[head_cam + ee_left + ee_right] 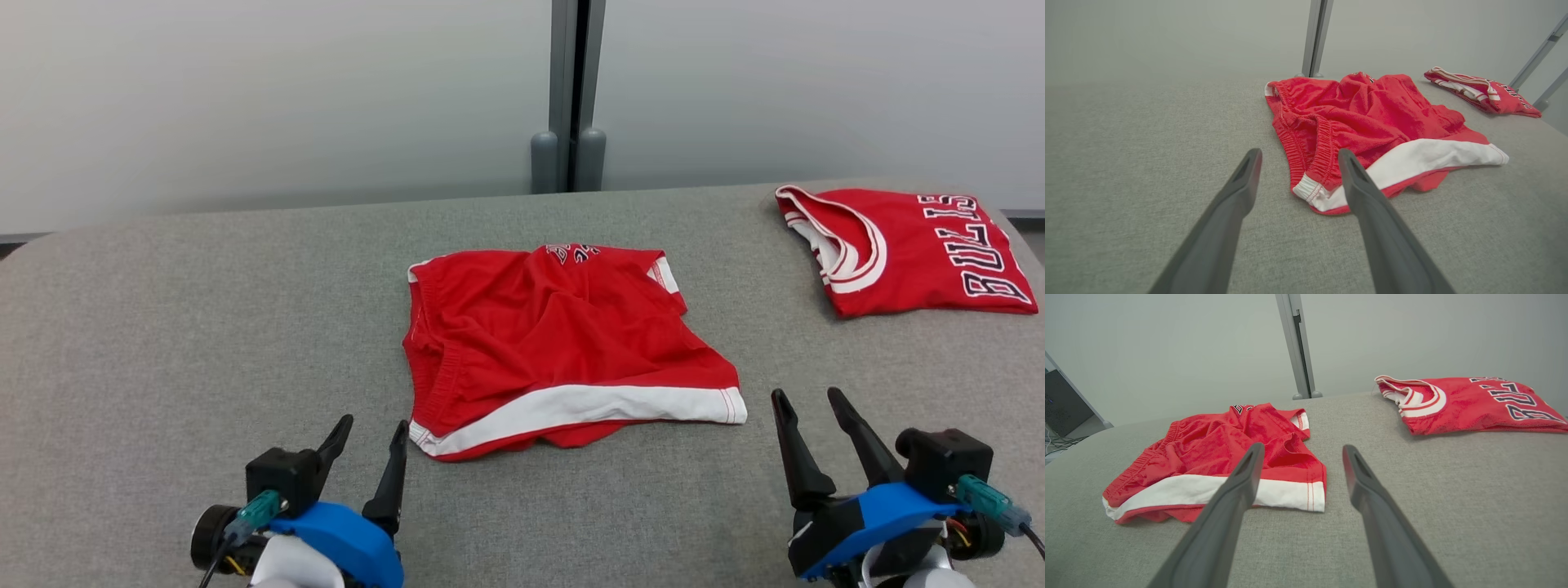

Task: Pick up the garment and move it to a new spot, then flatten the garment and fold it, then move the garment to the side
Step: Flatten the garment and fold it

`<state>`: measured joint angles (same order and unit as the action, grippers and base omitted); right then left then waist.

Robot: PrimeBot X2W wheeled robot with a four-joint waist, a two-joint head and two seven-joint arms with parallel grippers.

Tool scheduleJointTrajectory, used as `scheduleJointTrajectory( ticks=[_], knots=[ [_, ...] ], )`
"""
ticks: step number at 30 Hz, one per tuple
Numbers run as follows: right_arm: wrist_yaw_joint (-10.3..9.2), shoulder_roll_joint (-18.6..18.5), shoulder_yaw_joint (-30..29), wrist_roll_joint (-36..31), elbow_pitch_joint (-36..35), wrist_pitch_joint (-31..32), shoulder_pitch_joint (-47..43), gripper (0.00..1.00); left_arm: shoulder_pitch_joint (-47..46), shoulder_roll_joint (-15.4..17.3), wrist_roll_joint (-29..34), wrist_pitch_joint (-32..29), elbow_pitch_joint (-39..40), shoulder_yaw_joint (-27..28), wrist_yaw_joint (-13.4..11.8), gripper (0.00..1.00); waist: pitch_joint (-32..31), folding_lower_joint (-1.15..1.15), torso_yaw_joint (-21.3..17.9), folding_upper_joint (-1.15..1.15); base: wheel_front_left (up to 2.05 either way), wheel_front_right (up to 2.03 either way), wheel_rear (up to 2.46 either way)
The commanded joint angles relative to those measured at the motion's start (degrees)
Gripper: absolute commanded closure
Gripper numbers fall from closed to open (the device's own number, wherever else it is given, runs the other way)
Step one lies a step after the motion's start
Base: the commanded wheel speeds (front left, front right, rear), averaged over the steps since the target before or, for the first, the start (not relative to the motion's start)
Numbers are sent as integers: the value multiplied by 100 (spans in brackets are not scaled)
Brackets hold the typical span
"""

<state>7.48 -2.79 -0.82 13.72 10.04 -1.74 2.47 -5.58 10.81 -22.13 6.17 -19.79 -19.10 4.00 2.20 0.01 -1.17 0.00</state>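
The garment (563,343) is a pair of red shorts with a white band, lying rumpled in the middle of the grey padded table (204,327). In the left wrist view the garment (1372,126) lies just ahead and to the right; in the right wrist view the garment (1224,457) lies ahead to the left. My left gripper (371,433) stands open near the garment's front left corner, not touching it. My right gripper (808,400) stands open just right of the front right corner, holding nothing. Both pairs of fingers point away from me.
A folded red jersey (906,245) with dark lettering lies at the table's far right corner, also seen as the jersey (1470,402) and the jersey (1482,92). A grey post (571,98) stands behind the table against a pale wall. Bare grey surface spreads left of the shorts.
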Motion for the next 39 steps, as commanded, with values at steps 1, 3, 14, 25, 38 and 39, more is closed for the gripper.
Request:
scheduleJointTrajectory(
  ticks=[1,3,14,25,38,39],
  knots=[
    [3,-19,92,98,-1,-14,189,0,-317,-24,32,-209,-246,-99,52,0,143,-1,11,0,0,0,0],
    [3,-19,151,118,8,-26,232,0,-448,-48,48,-331,-409,-147,59,0,207,-1,-4,0,0,0,0],
    [3,-21,511,236,323,-199,595,0,-1480,-46,11,-906,-1570,-507,256,0,695,-1,-232,0,0,0,0],
    [3,-19,412,223,1059,310,1023,0,-1661,-160,-207,-807,-1960,-624,307,100,860,-1,-160,0,0,0,0],
    [3,-20,338,-15,2093,533,1706,0,-1836,-310,-403,-510,-2053,-828,344,100,1073,-1,90,0,0,0,0],
    [3,-19,325,-61,2154,540,1720,0,-1847,-308,-414,-488,-2056,-836,346,100,1077,-1,97,0,0,0,0]
  ],
)
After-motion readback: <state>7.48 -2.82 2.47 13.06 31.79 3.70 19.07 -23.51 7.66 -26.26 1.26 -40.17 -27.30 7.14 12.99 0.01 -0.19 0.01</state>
